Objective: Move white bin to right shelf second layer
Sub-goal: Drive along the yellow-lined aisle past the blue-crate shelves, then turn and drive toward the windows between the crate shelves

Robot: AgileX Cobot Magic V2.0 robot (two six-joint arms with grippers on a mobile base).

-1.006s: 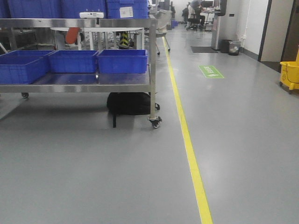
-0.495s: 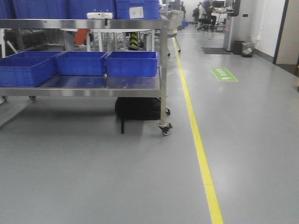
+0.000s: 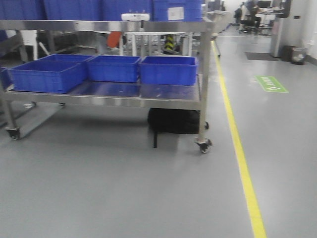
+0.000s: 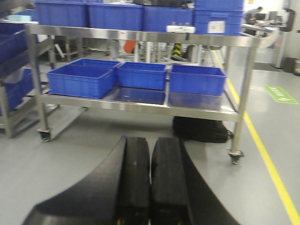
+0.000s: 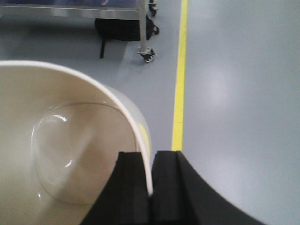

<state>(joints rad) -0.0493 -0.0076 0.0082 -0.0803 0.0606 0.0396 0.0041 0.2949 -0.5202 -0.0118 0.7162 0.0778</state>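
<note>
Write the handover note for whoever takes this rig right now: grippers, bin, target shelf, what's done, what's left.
Left gripper: shut, empty.
Right gripper: shut on the rim of the white bin, carried above the grey floor.
Right shelf second layer: not in any view; ahead stands a wheeled steel cart with blue crates.
Done: bin is picked up.
Left: find the right shelf, set the bin on its second layer, release.

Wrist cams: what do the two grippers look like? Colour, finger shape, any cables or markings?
Both look alike. The left gripper and right gripper each have two matte black fingers with blocky, square-cut tips, flaring into curved black bases. The left one shows a yellow speck at the frame's bottom edge. No cables or markings in view.
</note>
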